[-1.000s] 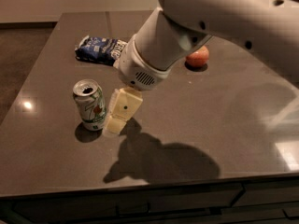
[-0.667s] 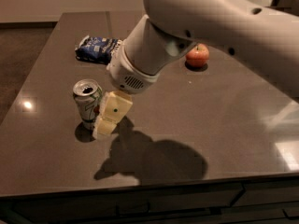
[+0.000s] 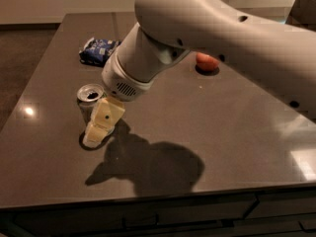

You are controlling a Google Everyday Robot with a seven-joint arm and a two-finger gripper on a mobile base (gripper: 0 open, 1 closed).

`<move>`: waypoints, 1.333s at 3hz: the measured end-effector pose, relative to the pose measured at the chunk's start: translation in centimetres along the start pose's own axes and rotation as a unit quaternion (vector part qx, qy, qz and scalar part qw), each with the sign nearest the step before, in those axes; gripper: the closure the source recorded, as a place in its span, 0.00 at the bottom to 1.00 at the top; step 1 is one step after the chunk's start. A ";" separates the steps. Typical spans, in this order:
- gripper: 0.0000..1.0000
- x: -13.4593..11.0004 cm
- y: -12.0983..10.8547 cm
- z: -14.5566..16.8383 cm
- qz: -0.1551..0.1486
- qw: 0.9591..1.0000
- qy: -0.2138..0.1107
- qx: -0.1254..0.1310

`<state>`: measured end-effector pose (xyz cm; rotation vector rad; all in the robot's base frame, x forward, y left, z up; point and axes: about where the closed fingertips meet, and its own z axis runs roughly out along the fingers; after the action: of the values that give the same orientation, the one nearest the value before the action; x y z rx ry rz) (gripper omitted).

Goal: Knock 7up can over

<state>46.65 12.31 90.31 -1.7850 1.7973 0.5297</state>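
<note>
Looking at the 7up can (image 3: 88, 98), apparently standing upright on the dark table (image 3: 232, 132) with its silver top showing and its mouth looking open. Finding the gripper (image 3: 95, 135) right in front of the can, high against its near side, touching it or very nearly so. Not being able to tell whether the gripper is open or closed, seeing only one pale block from this angle. Judging the can to be light and probably empty or part empty, thin-walled, easily dented, smooth and slippery on a glossy top, so likely to be sliding as much as tipping if pushed low. Judging a grasp to be starting, high on the can wall, near the rim. Missing most of the can body and all of its lettering behind the gripper, and losing the can's base in shadow, so not confirming contact or any lean. Noting the white arm (image 3: 207, 23) filling the space above and beyond the can and running out of view. Spotting a dark blue chip bag (image 3: 98, 51) farther back from the can, and a red apple (image 3: 206, 61) well apart from the can, partly covered by the arm.
</note>
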 end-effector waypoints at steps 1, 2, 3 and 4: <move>0.25 -0.7 -0.3 0.8 0.006 1.000 -0.005 -0.007; 0.49 -0.9 -0.8 1.0 0.011 1.000 -0.005 -0.008; 0.73 -0.6 -1.4 0.0 0.013 1.000 0.001 -0.009; 1.00 0.2 -2.9 -3.1 -0.007 0.998 0.060 -0.009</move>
<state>49.17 10.04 92.88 -1.8772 1.8633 0.4435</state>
